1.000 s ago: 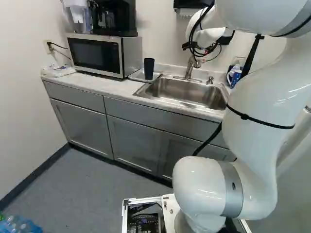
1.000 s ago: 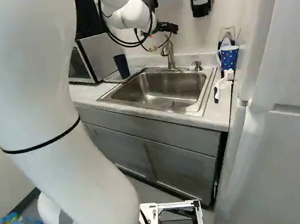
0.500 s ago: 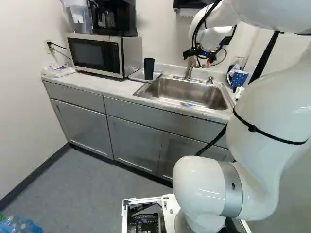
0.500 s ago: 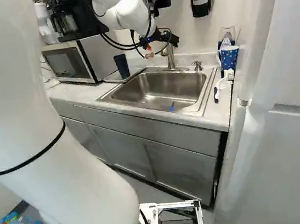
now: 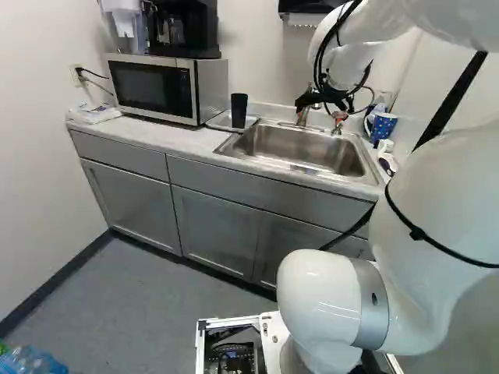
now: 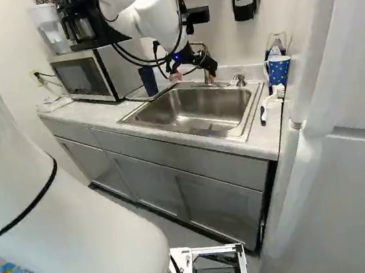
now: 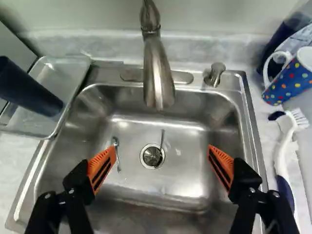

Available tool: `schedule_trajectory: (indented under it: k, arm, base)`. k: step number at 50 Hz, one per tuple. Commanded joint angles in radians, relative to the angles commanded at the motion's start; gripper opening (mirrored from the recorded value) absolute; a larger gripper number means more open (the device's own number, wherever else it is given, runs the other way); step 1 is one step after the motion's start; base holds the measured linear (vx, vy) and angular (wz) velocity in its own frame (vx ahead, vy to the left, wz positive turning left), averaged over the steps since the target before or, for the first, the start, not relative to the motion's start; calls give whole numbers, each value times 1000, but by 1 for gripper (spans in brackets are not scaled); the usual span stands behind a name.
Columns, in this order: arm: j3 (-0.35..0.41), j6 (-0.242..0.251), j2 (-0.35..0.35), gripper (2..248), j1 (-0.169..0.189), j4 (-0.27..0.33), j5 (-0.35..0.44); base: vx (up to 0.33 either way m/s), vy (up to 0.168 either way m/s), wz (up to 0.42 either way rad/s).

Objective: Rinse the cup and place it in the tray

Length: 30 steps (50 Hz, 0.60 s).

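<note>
Left base view: shows claw (image 5: 321, 115) above steel sink (image 5: 290, 141), dark tumbler (image 5: 239, 111) upright in tray (image 5: 221, 122), off to claw's side. Right base view: puts claw near faucet (image 6: 206, 62); has polka-dot mug (image 6: 279, 70) and dish brush (image 6: 271, 102) off its opposite side. Wrist view: reads claw spread wide, pads (image 7: 101, 168) well apart. Has drain (image 7: 151, 156) ahead, between finger lines; tumbler and tray ahead, beyond one finger; mug beyond the other.
</note>
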State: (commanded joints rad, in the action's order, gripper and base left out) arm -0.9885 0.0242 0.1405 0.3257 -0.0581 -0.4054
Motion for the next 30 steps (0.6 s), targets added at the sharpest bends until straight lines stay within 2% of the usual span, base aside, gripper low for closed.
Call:
schedule_trajectory:
  k: [9,30]
  arm:
    - [43,0,47,247,6,0,-71]
    - [54,0,60,247,5,0,-73]
  base:
    - [0,0,0]
    - [0,0,0]
